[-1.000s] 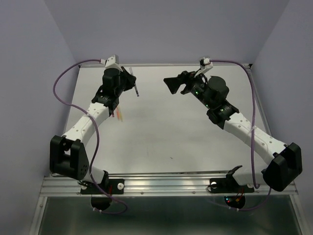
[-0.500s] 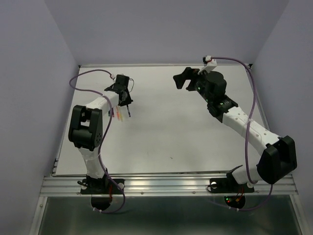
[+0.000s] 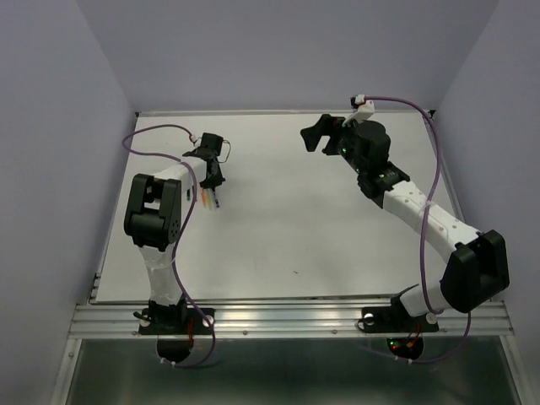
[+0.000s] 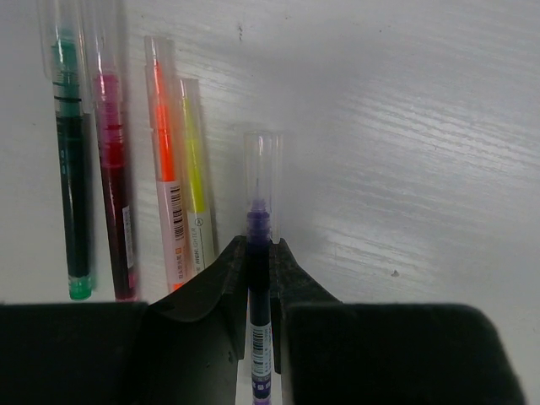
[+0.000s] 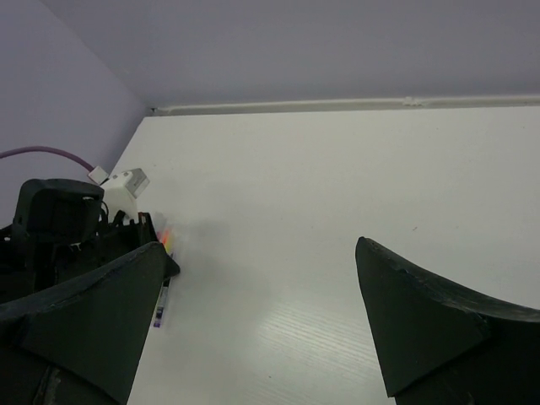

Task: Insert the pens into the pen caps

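My left gripper (image 4: 258,253) is clamped on the blue pen (image 4: 257,226), down at the desk (image 4: 405,126). The pen's tip sits inside a clear cap (image 4: 262,164). The other pens (image 4: 164,152) lie in a row just to its left. My right gripper (image 5: 263,249) gapes wide, holding nothing, above the desk.

left gripper (image 3: 214,177): brings dark blue pen (image 4: 257,234) down beside the pens (image 3: 207,199) | right gripper (image 3: 317,135): shifts slightly toward far tabletop edge

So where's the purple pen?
The purple pen is pinched in the left claw, just right of the yellow pen in the left wrist view, toward the table's left side.
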Controlling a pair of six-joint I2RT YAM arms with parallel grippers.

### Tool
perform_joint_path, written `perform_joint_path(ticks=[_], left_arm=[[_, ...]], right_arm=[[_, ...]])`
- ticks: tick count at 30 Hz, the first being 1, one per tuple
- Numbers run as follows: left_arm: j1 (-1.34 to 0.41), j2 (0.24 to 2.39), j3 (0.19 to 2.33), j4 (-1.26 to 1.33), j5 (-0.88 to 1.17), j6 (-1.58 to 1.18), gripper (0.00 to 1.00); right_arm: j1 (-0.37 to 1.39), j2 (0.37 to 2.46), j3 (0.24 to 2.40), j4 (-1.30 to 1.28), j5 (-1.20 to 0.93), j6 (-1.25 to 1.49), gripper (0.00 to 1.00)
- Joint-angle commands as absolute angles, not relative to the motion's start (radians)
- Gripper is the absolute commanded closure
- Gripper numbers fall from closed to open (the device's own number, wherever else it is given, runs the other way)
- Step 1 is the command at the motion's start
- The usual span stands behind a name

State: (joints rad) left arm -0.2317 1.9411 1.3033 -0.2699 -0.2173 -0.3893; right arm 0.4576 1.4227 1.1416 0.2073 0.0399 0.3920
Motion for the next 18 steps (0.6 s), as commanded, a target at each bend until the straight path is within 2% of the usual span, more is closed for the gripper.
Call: perform_joint_path(ticks=[1, 3, 5, 9, 12, 18], left_arm=[[-0.225, 1.931, 1.344, -0.301, -0.270, -0.380, 0.88], [-0.225, 1.915, 1.336, -0.299, -0.273, -0.380, 0.76], [-0.225, 1.902, 1.330, -0.296, -0.273, -0.380, 0.69], [-0.225, 1.872, 1.325, -0.298, -0.262, -0.383, 0.67], [-0.225, 1.861, 1.328, -0.310, -0.268, -0.379, 0.58], [-0.227, 1.800, 1.325, -0.305, -0.244, -0.383, 0.59]], right_arm=[[0.442, 1.427, 1.198, 0.226, 0.025, 0.397, 0.00], [0.442, 1.427, 1.198, 0.225, 0.021, 0.399, 0.00], [0.442, 1.428, 1.198, 0.224, 0.018, 0.400, 0.00], [0.442, 1.433, 1.200, 0.225, 0.009, 0.402, 0.00], [0.442, 1.436, 1.203, 0.221, 0.008, 0.403, 0.00], [0.442, 1.430, 1.203, 0.222, -0.023, 0.403, 0.00]])
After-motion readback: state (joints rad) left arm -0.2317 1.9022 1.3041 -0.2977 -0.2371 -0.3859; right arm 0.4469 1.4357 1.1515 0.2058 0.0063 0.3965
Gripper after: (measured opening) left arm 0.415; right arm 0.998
